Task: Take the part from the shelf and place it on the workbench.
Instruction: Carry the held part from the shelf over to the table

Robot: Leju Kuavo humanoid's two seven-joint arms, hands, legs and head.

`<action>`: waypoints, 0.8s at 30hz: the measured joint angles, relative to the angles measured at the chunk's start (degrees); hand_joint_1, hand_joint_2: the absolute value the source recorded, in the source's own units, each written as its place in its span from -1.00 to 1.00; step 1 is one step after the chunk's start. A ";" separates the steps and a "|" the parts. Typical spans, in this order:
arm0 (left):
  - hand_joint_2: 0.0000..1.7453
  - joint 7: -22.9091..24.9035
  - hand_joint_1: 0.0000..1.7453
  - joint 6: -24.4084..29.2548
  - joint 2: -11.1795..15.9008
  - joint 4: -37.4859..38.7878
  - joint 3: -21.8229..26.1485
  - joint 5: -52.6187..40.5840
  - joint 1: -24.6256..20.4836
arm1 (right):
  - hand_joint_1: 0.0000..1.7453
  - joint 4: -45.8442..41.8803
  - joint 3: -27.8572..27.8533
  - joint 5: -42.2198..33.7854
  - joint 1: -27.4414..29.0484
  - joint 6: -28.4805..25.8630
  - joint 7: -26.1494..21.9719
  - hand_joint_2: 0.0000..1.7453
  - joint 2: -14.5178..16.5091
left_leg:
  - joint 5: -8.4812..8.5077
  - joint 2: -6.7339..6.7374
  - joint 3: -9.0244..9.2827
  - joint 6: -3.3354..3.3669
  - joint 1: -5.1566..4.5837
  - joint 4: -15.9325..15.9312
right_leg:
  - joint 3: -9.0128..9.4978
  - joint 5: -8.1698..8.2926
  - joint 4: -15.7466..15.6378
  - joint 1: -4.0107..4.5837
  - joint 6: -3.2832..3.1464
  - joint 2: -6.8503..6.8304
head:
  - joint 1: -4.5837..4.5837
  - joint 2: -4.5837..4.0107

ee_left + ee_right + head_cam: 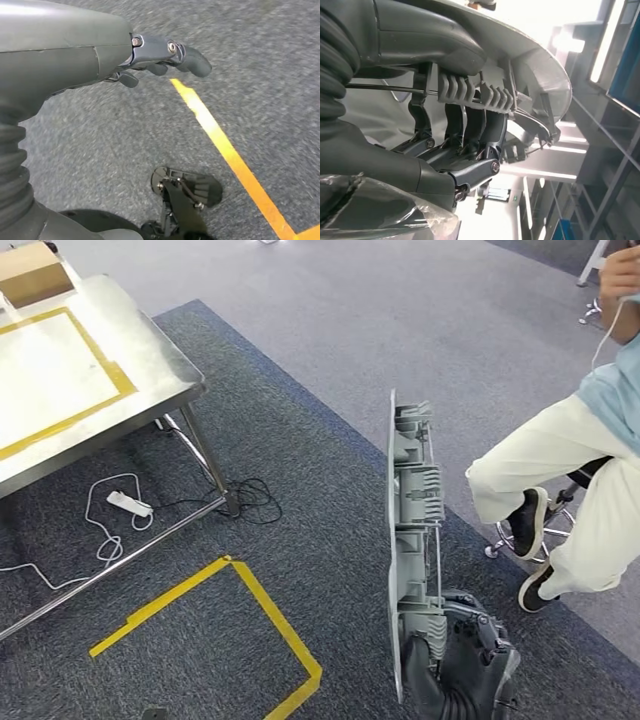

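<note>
Upright, the grey part (411, 540) sits gripped in the right hand (464, 660).

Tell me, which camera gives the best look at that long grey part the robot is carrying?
The head view. It shows the whole grey part standing upright over the carpet, gripped at its lower end by the right hand. The right wrist view shows a close stretch of its ribs with fingers wrapped around them. The left wrist view looks at the floor.

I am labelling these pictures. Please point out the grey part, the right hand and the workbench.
grey part (411, 530): head view, on its ribbed middle.
right hand (460, 665): head view, on the dark fingers gripping the part's lower end.
workbench (162, 355): head view, on its bare steel top.
</note>
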 joint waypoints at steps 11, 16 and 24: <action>1.00 0.37 -1.00 0.05 0.33 0.00 0.02 -0.30 -0.15 | 1.00 0.00 -0.38 -0.42 0.01 -0.22 -0.05 1.00 0.00 | 0.99 8.07 1.68 1.51 -1.38 -1.93 | 1.46 -1.49 -0.09 1.20 0.22 -8.48 | -0.33 0.00; 1.00 0.51 -1.00 0.16 0.28 0.00 0.06 -0.25 0.04 | 1.00 -0.10 -0.43 -0.59 0.00 -0.24 -0.05 1.00 0.00 | 1.69 5.19 2.30 2.99 -0.62 -3.46 | -0.06 -4.68 4.03 1.05 1.58 -5.57 | 0.22 0.01; 1.00 0.86 -1.00 0.14 0.30 0.00 0.10 -0.14 -0.18 | 1.00 -0.08 -0.40 -0.95 0.02 -0.15 -0.03 1.00 0.00 | 1.55 -0.97 2.19 2.57 -0.31 -2.91 | -1.97 -0.79 3.65 0.22 1.97 0.59 | 0.52 0.00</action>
